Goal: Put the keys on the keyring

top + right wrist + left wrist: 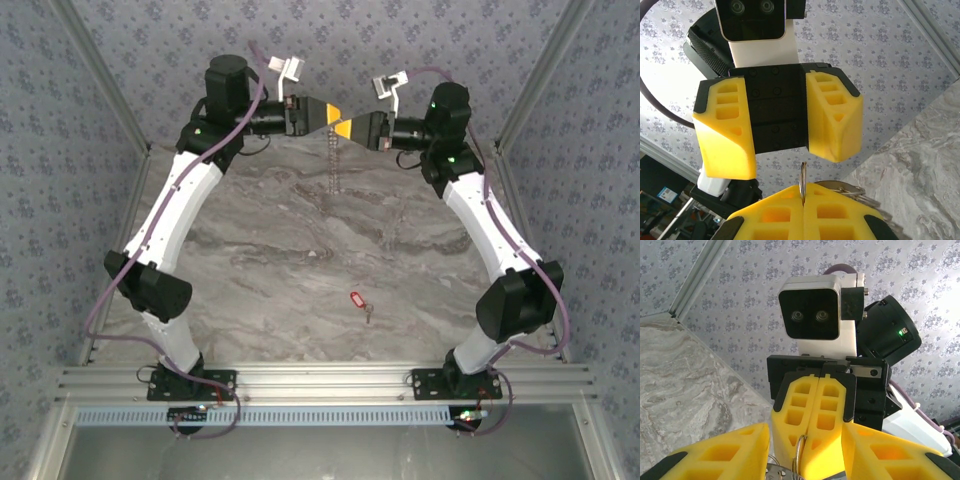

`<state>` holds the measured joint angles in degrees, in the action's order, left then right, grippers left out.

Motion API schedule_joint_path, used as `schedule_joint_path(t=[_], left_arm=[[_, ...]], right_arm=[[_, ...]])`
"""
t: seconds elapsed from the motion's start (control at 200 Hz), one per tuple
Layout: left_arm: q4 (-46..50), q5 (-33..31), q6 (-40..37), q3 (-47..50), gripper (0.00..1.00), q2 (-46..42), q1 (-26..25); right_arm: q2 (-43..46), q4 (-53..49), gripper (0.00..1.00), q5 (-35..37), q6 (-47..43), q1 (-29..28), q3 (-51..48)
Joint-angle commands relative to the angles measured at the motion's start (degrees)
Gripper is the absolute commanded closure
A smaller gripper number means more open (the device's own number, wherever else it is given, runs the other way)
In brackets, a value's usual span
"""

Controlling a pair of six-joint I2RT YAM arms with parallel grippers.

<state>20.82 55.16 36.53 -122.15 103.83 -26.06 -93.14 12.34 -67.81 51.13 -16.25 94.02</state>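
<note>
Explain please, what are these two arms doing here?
The right gripper is shut on the keyring, holding it above the far side of the table. The left gripper faces it with open jaws. The red key lies on the near part of the table, not yet on the ring.

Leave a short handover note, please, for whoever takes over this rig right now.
The left gripper is open, raised over the far end of the table and facing the other arm; I see nothing clamped in it.
The right gripper is shut on the keyring, a metal ring held edge-up between the two, with a chain hanging below.
The key, red-headed, lies on the table nearer the bases, apart from both arms.
Done: ring held in the air.
Left: pick up the key and thread it on.
</note>
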Motion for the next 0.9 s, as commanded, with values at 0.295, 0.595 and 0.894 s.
schedule_joint_path(t=[0.295, 0.595, 0.894], left_arm=[[1.15, 0.74, -1.84, -1.51, 0.59, 0.66, -0.94], [0.8, -0.67, -1.73, -2.13, 0.59, 1.01, -1.29], [0.62, -5.4, -3.04, -1.78, 0.58, -0.7, -0.63]], right_arm=[[-0.9, 14.82, 1.0, -2.17, 11.11, 2.76, 0.28], [-1.78, 18.15, 1.0, -3.34, 14.11, 2.54, 0.2], [-1.36, 18.36, 1.0, -3.62, 14.19, 2.67, -1.03]])
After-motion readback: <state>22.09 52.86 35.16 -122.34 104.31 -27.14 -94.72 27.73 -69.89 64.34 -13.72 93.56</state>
